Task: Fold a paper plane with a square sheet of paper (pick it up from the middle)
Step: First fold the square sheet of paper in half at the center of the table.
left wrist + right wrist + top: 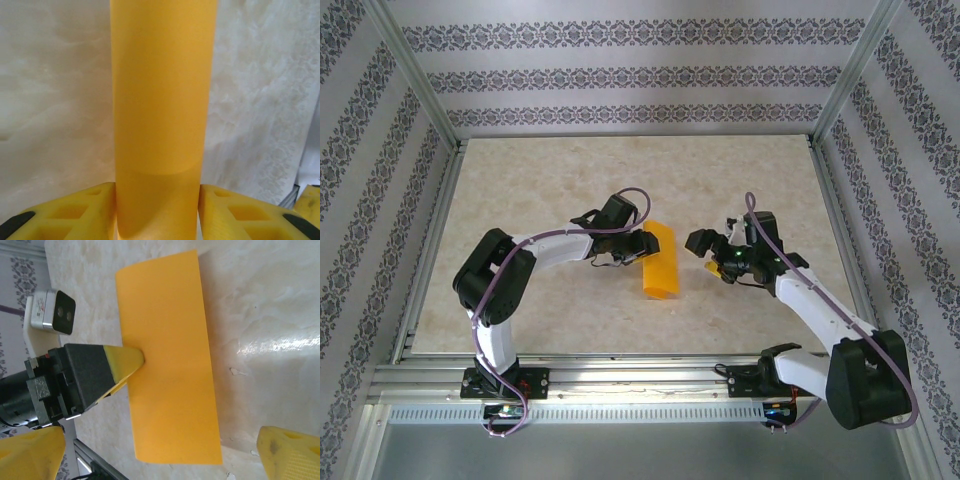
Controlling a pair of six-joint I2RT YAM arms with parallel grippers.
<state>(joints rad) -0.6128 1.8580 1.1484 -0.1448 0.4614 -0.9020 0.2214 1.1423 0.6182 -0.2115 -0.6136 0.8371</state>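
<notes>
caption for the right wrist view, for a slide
Left end effector grips the folded orange sheet; pale marbled table beneath

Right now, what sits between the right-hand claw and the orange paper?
Nothing but a bare strip of marble tabletop separates the open right gripper from the orange sheet, as the top view shows.

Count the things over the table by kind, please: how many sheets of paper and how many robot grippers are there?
Paper: 1, the orange sheet of paper
Grippers: 2, the left gripper and the right gripper
Total: 3
</notes>
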